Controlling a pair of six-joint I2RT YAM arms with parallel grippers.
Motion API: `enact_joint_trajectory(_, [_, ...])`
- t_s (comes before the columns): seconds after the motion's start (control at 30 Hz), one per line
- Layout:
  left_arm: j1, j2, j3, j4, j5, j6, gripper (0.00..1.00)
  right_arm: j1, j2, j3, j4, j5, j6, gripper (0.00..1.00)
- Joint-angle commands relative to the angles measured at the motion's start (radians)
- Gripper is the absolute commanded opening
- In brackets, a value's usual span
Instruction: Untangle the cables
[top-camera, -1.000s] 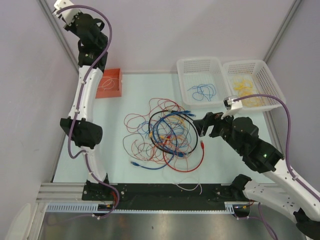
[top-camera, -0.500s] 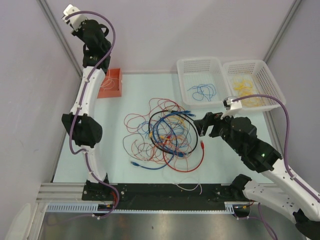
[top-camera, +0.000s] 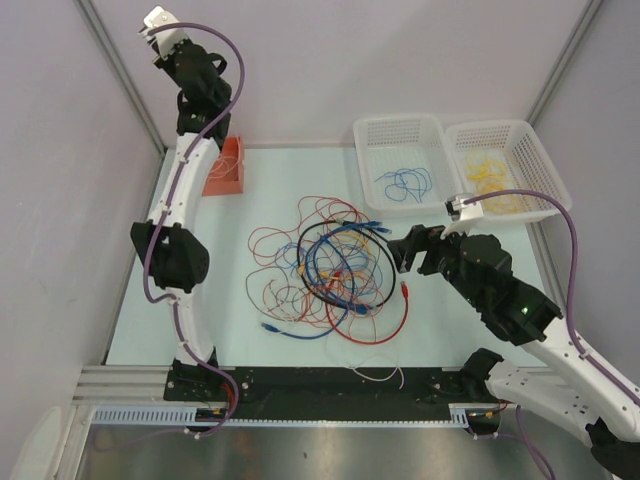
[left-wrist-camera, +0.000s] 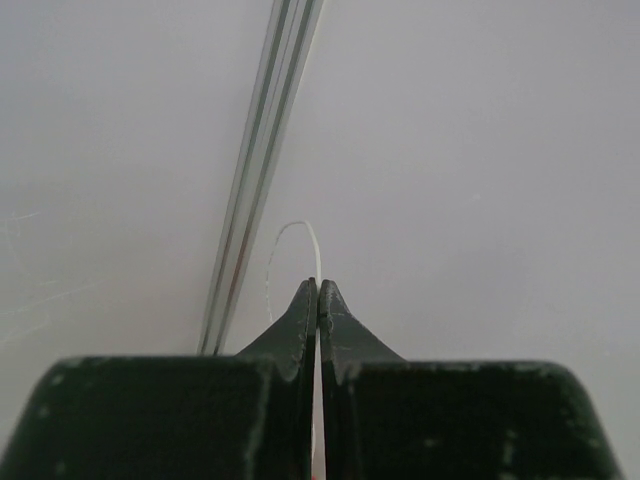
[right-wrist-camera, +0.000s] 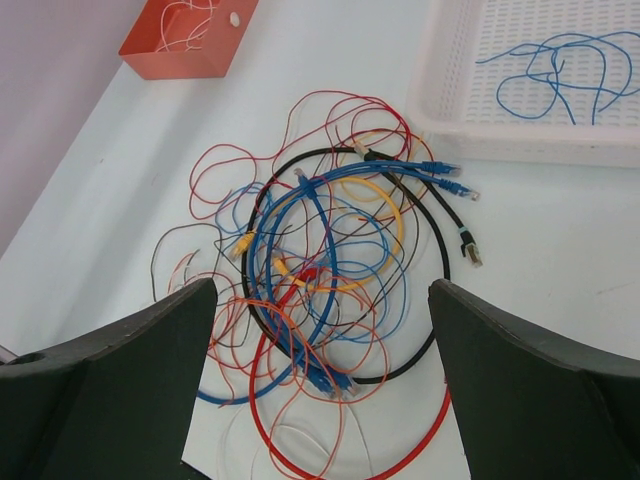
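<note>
The cables (top-camera: 335, 270) lie in a tangled heap of red, blue, orange, yellow and black wires on the middle of the table, also in the right wrist view (right-wrist-camera: 330, 270). My right gripper (top-camera: 405, 250) hovers open over the heap's right side; its fingers (right-wrist-camera: 120, 370) frame the tangle and hold nothing. My left gripper (top-camera: 162, 28) is raised high at the back left corner. In the left wrist view it (left-wrist-camera: 318, 285) is shut on a thin white wire (left-wrist-camera: 300, 232) that loops above the fingertips against the wall.
An orange bin (top-camera: 232, 165) with thin wires sits at the back left, partly behind the left arm. Two white baskets stand at the back right: one (top-camera: 372, 135) holds blue wires, the other (top-camera: 535, 145) yellow wires. A thin pale wire (top-camera: 375, 375) lies near the front edge.
The left arm's raised wrist has swung to the right, above the orange bin, still shut on the white wire. The right arm and the heap have not moved.
</note>
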Motion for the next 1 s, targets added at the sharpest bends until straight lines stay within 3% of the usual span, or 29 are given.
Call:
enact_joint_trajectory(0.0, [-0.023,0.002,-0.059,0.166,-0.044,0.171,0.0,-0.004,-0.007,-0.004,0.034,0.018,-0.014,0.92])
enact_joint_trajectory(0.17, [-0.028,0.0,-0.153,0.303,-0.138,0.296,0.0,-0.005,-0.007,-0.005,0.03,0.027,-0.017,0.93])
enact_joint_trajectory(0.53, [-0.031,-0.026,-0.387,0.367,-0.42,0.174,0.0,-0.004,-0.001,-0.014,0.037,0.021,-0.014,0.92])
enact_joint_trajectory(0.73, [-0.032,-0.027,-0.406,0.391,-0.486,0.159,0.0,-0.004,0.007,-0.016,0.039,0.018,-0.011,0.93])
enact_joint_trajectory(0.97, [-0.075,-0.055,-0.515,0.306,-0.511,0.03,0.0,-0.004,0.007,-0.03,0.056,-0.002,-0.002,0.92])
